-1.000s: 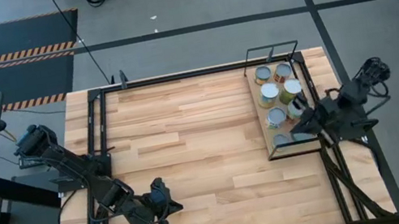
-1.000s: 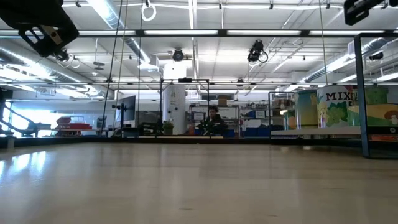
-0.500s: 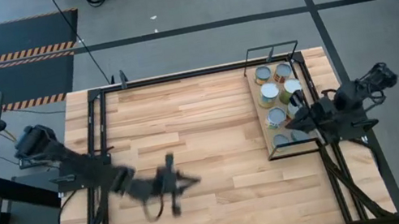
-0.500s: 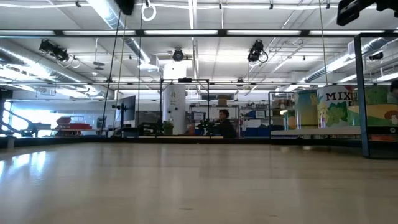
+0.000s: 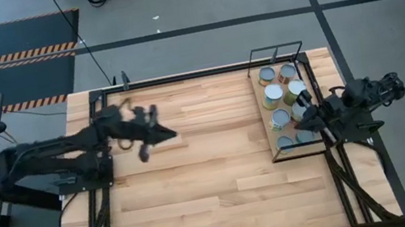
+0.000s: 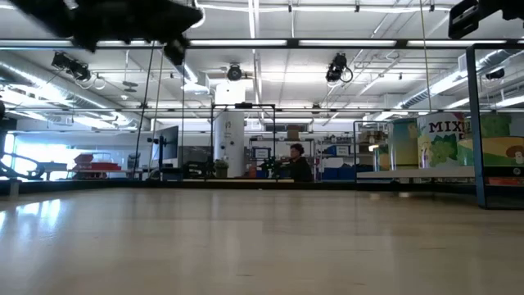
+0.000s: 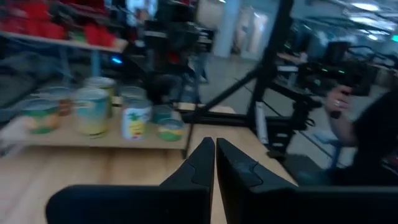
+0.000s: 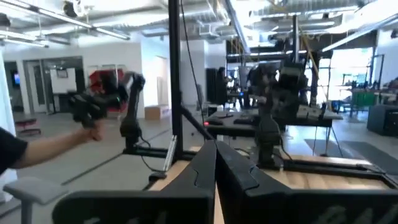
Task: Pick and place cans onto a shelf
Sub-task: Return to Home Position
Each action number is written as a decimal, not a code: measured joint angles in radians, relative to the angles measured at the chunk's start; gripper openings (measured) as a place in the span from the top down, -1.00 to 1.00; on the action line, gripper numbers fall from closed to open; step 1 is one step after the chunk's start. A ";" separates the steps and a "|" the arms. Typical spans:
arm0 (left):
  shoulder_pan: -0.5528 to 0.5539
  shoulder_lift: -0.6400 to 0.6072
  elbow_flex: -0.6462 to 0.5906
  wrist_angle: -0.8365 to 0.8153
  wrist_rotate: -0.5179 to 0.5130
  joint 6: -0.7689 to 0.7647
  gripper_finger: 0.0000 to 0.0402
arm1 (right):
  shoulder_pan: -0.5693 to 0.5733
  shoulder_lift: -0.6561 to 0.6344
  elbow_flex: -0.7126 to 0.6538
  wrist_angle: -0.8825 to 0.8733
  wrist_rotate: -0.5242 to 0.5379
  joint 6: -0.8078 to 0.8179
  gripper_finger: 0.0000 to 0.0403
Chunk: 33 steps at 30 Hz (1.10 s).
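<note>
Cans (image 5: 280, 119) stood in two rows on the shelf (image 5: 275, 153) at the right side of the counter (image 5: 217, 194), seen from above. The left end effector (image 5: 158, 135) hung over the counter's far left part, well apart from the shelf, on an arm reaching in from the left edge. The right end effector (image 5: 306, 107) hung at the shelf's outer edge, over the cans nearest it; whether it touched any could not be told from above.

At counter height, the left arm (image 6: 123, 16) showed as a dark blur at the upper left and a part of the right arm (image 6: 475, 12) at the upper right, both well above the wood. A person (image 6: 299, 164) sat in the room behind.

From the left wrist, that end effector's two fingers (image 7: 199, 168) were pressed together with nothing between them. Beyond them the cans stood upright on the shelf board, side by side. Off to one side a person's hand (image 7: 339, 102) gripped a dark device.

From the right wrist, the right end effector's fingers (image 8: 199, 174) were likewise pressed together and empty. Past them a person's outstretched forearm (image 8: 56, 140) led to a dark device beside the counter's black frame.
</note>
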 joint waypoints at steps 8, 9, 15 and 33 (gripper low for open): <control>0.086 -0.276 -0.428 0.343 -0.030 -0.084 0.89 | -0.018 0.044 -0.108 0.031 0.189 0.060 0.83; 0.096 -0.296 -0.470 0.374 -0.041 -0.110 0.89 | -0.027 0.045 -0.119 0.068 0.222 0.047 0.83; 0.134 -0.341 -0.506 0.299 0.002 -0.130 0.89 | -0.108 0.013 -0.106 0.019 0.333 -0.031 0.85; 0.155 -0.483 -0.508 0.262 0.094 -0.068 0.89 | -0.250 0.006 -0.273 0.284 -0.046 0.025 0.97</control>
